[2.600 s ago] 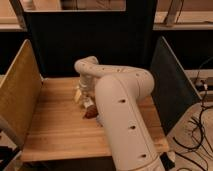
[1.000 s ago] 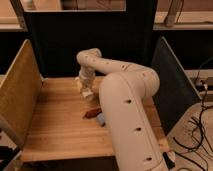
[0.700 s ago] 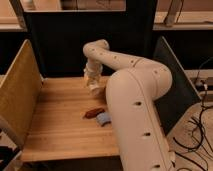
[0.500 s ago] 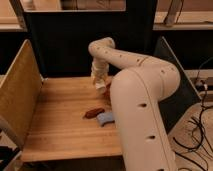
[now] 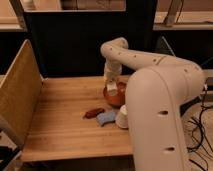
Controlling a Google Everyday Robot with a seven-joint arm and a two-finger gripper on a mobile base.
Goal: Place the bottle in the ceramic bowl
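on the pale wooden worktop [image 5: 65, 125] i see a small reddish-brown item [image 5: 93, 113] and a blue one [image 5: 106, 118]. right of them my end effector [image 5: 112, 89] holds the slim whitish bottle [image 5: 113, 90] over the orange-red glazed ceramic bowl [image 5: 116, 97]. bottle looks light, stiff, slick; i'd grip mid-body.

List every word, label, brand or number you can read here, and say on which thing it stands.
None can be read.
The bottle, under the gripper over the ceramic bowl: any label is too blurred to read.
The white cup: no print shows.
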